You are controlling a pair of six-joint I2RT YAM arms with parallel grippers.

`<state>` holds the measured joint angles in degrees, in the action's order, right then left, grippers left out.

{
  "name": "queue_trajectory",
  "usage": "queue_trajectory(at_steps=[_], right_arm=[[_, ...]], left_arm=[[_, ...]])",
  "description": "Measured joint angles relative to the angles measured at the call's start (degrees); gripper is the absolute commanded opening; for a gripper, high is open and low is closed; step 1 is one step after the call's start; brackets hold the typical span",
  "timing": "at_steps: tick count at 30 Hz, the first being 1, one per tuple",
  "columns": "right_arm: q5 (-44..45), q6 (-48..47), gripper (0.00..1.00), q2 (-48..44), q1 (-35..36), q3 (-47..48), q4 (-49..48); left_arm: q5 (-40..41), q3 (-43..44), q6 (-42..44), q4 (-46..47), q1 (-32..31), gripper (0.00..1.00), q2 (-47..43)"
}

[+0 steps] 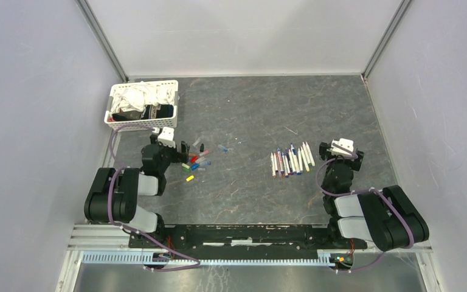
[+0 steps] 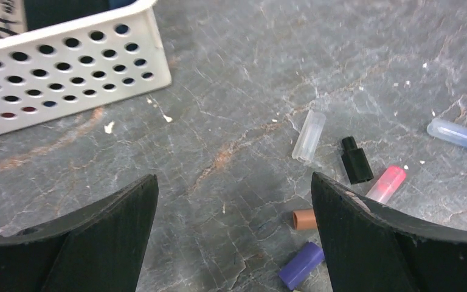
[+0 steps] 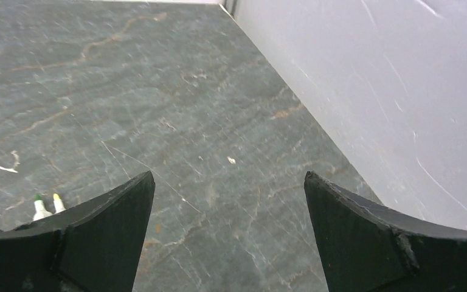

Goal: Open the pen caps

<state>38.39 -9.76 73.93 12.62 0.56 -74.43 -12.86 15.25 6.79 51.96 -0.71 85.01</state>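
The pens [image 1: 292,161] lie in a row on the tabletop [image 1: 249,109], long axes running away from the bases, just left of the right tool [image 3: 228,176], which gapes wide and empty; that arm is nearer. Loose caps [image 1: 196,161] lie scattered just right of the left tool [image 2: 234,182], also wide open, holding nothing. Whether any pen is capped I cannot tell.

Both arms sit folded low, elbows bent back toward their bases and forearms reaching forward. The left gripper [image 2: 232,179] has its jaws spread wide, holding nothing. The right gripper [image 3: 228,175] is likewise spread wide and empty, pointing level and forward.
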Motion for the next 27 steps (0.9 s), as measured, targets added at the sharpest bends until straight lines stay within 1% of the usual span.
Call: queue_trajectory(at_steps=[3,7,9,12,14,27], right_arm=[[-2.05,-0.94,0.98,0.39,0.0,-0.02,-2.45],[-5.66,-2.16,0.98,2.43,-0.11,0.0,-7.96],[-6.84,-2.29,0.98,4.61,-0.55,0.02,-8.5],[-10.01,-1.38,0.98,4.87,-4.0,0.0,-6.56],[-10.71,-0.94,0.98,4.87,-5.11,0.0,-6.29],[-12.9,-0.5,0.98,4.87,-5.25,0.0,-5.79]], left_arm=[[1.99,-3.8,-1.31,9.03,0.0,1.0,1.42],[4.28,-4.55,-2.19,12.17,0.02,1.0,2.4],[5.27,-3.8,-2.86,12.46,0.09,1.0,2.6],[6.25,-3.41,-3.45,13.33,0.31,1.0,2.6],[6.6,-3.41,-3.76,13.35,0.35,1.0,2.6],[6.82,-3.41,-3.98,13.38,0.35,1.0,2.6]])
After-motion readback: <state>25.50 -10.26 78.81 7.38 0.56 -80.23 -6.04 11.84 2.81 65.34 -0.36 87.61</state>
